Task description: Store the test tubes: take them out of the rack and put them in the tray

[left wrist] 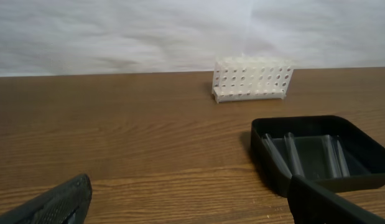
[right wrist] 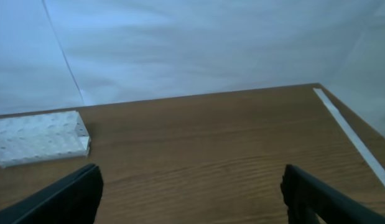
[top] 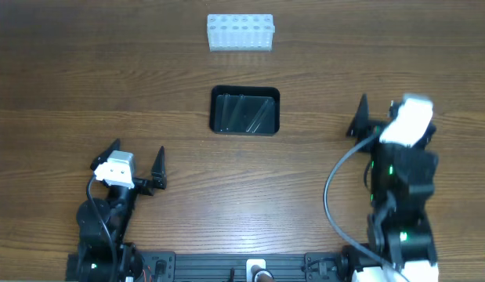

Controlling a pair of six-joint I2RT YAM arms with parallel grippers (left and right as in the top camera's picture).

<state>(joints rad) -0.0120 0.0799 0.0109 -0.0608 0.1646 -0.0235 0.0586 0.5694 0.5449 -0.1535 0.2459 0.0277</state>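
On table (top: 70, 78), one rack (top: 240, 33), one tray (top: 214, 110), left tool (top: 136, 155), right tool (right wrist: 192, 208), both spread

Left arm (top: 97, 223) sitting folded back close to own base, white wrist camera housing (top: 117, 168) facing up. Left gripper (top: 138, 149) pointing forward and slightly rightward, jaws standing wide apart, gripping nothing; left fingers (left wrist: 55, 202) showing dark at opposite sides of own wrist view. Right arm (top: 403, 180) reaching further forward than left arm, grey cable (top: 330, 196) looping out on its inner side. Right gripper (top: 395, 110) pointing forward, jaws likewise standing spread wide, holding nothing; right fingers (right wrist: 329, 196) lying well apart in own wrist view.
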